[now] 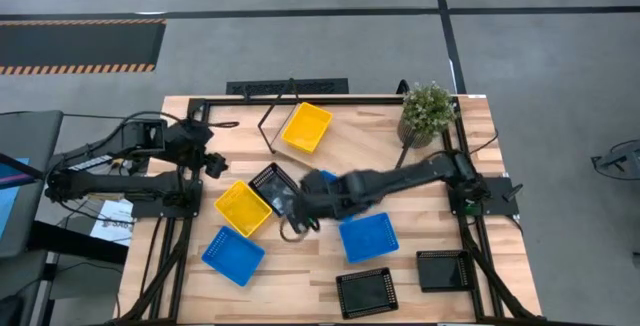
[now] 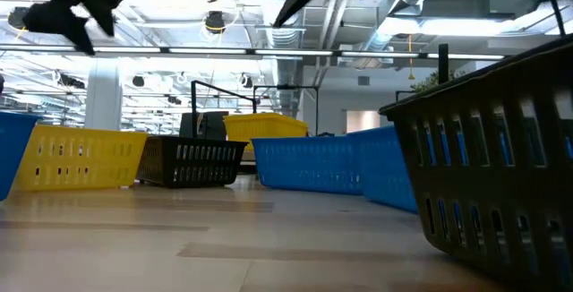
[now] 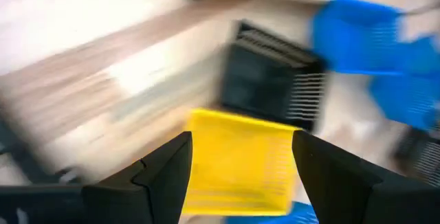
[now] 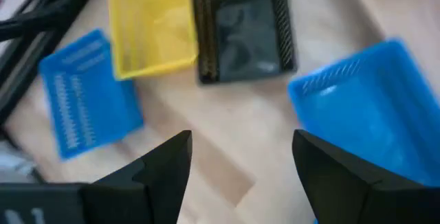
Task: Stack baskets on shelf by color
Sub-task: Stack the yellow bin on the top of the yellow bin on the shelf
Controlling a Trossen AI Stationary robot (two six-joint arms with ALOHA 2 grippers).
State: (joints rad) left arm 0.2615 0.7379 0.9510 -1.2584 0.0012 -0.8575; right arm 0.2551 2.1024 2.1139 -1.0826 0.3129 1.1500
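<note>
Our right gripper [image 1: 292,224] hovers mid-table with fingers spread wide, holding nothing. The black basket [image 1: 275,187] lies just beyond it, touching the yellow basket [image 1: 243,208], so the right arm is nearer. The left gripper [image 1: 213,162] is also open and empty (moving, at table left). The shelf [image 1: 300,116] holds one yellow basket [image 1: 306,127].

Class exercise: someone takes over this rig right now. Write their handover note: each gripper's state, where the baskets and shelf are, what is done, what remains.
Left gripper: open, empty, above the yellow basket at table left.
Right gripper: open, empty, over mid-table near the black basket.
Shelf: at the table's far edge, with one yellow basket on it.
On the table: two blue baskets in full view, two black baskets at the near edge.
Done: at most one basket placed.
Left: stack the rest by colour.
</note>
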